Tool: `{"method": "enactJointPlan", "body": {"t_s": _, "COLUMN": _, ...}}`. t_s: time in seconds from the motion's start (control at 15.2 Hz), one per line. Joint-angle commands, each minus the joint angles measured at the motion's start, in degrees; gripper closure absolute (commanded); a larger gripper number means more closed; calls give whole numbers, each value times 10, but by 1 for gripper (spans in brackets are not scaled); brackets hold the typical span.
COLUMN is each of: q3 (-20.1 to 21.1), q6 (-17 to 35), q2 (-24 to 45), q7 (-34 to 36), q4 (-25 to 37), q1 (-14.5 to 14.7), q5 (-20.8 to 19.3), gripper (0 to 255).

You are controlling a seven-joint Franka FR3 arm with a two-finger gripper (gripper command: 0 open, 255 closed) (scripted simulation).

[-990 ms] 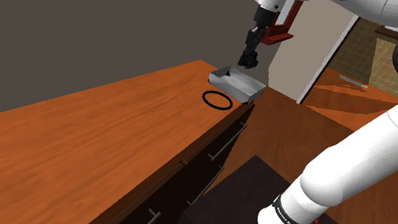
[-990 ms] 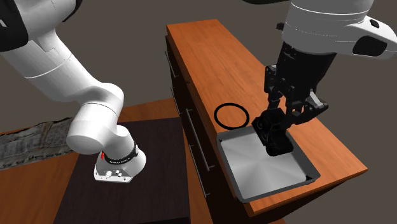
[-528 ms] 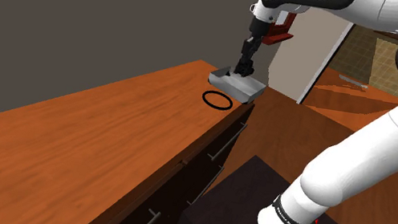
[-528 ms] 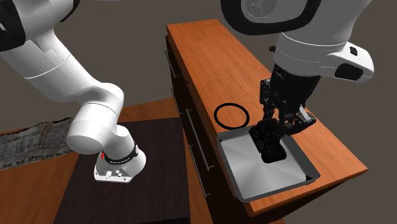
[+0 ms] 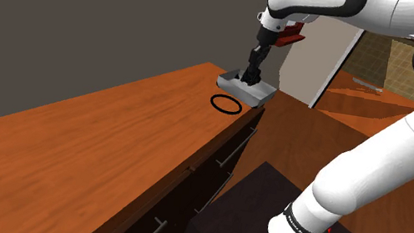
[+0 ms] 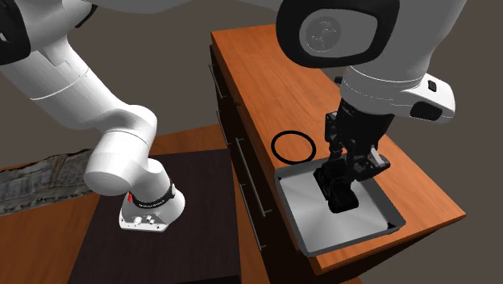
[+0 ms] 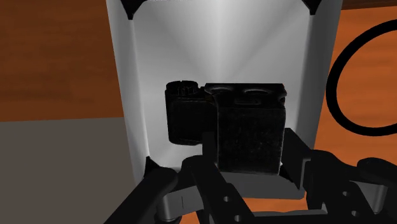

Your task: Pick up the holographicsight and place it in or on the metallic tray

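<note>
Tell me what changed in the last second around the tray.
The pincer, shut on the black holographic sight, came down from above the metallic tray into it and shifted toward the tray's middle. It has not let the sight go. The tray and the black ring beside it stayed put.

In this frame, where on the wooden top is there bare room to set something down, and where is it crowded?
Free: the long wooden top beyond the black ring, away from the tray; also the tray's floor on its drawer side. Crowded: the end where ring and tray sit close, the gripper holding the sight in the tray.
</note>
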Motion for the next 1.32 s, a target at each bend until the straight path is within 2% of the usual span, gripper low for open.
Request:
{"method": "enactJointPlan", "body": {"t_s": 0.0, "q3": 0, "q6": 1, "q2": 0, "q7": 0, "q4": 0, "q1": 0, "q5": 0, "gripper": 255}}
{"method": "enactJointPlan", "body": {"t_s": 0.13, "q3": 0, "q6": 1, "q2": 0, "q7": 0, "q4": 0, "q1": 0, "q5": 0, "gripper": 255}}
{"method": "enactJointPlan", "body": {"t_s": 0.2, "q3": 0, "q6": 1, "q2": 0, "q7": 0, "q4": 0, "q1": 0, "q5": 0, "gripper": 0}}
{"method": "enactJointPlan", "body": {"t_s": 0.53, "q3": 0, "q6": 1, "q2": 0, "q7": 0, "q4": 0, "q1": 0, "q5": 0, "gripper": 0}}
{"method": "enactJointPlan", "body": {"t_s": 0.79, "q3": 3, "q6": -72, "q2": 1, "q7": -1, "q4": 74, "q1": 2, "q5": 2, "gripper": 0}}
{"method": "enactJointPlan", "body": {"t_s": 1.25, "q3": 3, "q6": -72, "q2": 1, "q7": -1, "q4": 74, "q1": 2, "q5": 2, "gripper": 0}}
